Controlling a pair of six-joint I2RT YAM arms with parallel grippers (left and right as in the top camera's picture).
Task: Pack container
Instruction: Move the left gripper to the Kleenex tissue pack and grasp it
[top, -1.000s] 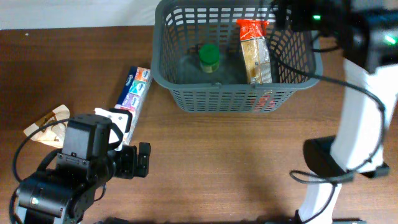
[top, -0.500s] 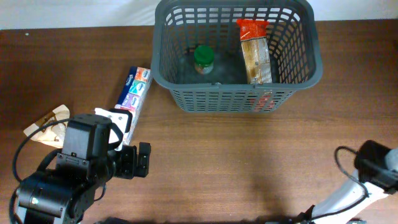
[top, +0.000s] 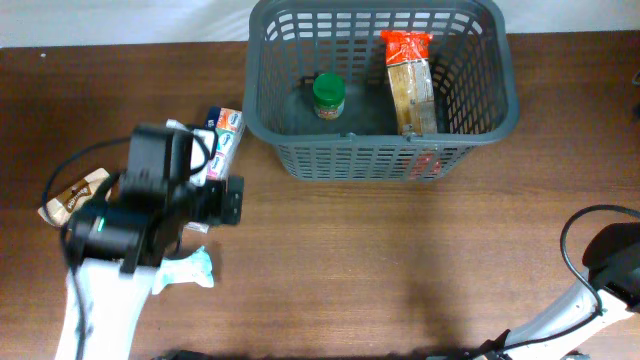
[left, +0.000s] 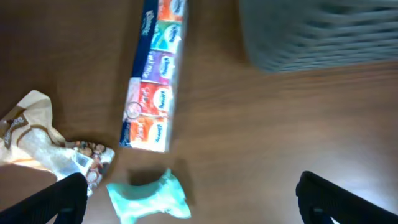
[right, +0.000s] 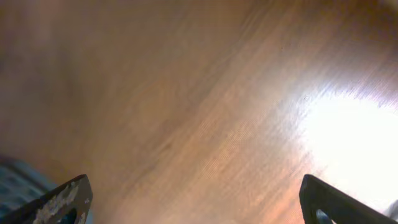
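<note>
Container (top: 370, 160), overhead: at twelve o'clock on the desk (top: 400, 260), with a green-lidded jar (top: 329, 95) and a packet (top: 410, 85) inside. Probably light and stiff; I would take it by the thick rim.
Left wrist: my left jaws gape empty; tissue pack (left: 152, 81) at eleven o'clock.
Right wrist: my right jaws are spread, empty, over the desk.

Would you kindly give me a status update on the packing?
Left gripper, right gripper open, empty. Dark grey plastic lattice basket holds green-lidded jar, orange-topped biscuit packet. Basket mouth unobstructed.
</note>
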